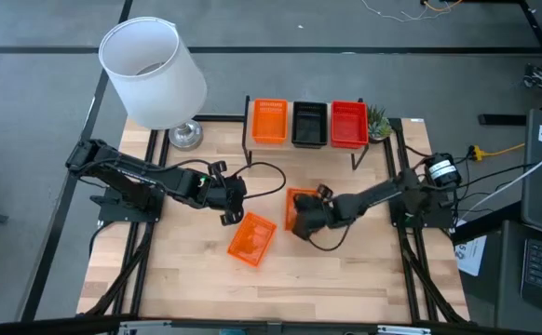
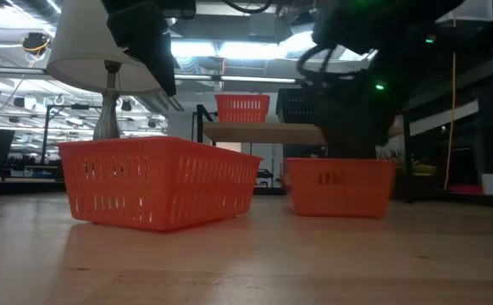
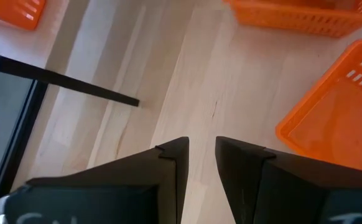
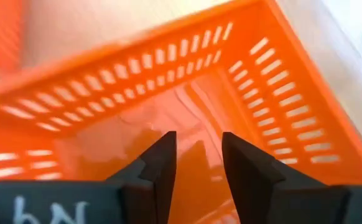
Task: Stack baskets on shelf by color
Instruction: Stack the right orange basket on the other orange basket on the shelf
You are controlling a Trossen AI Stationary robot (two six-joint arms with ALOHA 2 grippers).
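Orange basket (image 4: pixel 187 118) beneath spread right claw (image 4: pixel 196 155), left claw (image 3: pixel 201 163) spread beside another.

A low shelf (image 1: pixel 319 140) was seen at the far edge of the table (image 1: pixel 345 279), carrying an orange basket (image 1: pixel 270 121), a black basket (image 1: pixel 309 124) and a red basket (image 1: pixel 348 123) side by side. In front of the shelf, a loose orange basket (image 1: pixel 252 238) lay tilted on the table, with the left gripper (image 1: pixel 231 197) poised just beside it. A second loose orange basket (image 1: pixel 296 207) was placed nearer the shelf, with the right gripper (image 1: pixel 306 221) positioned over it. A white lamp (image 1: pixel 153 73) stood left of the shelf.
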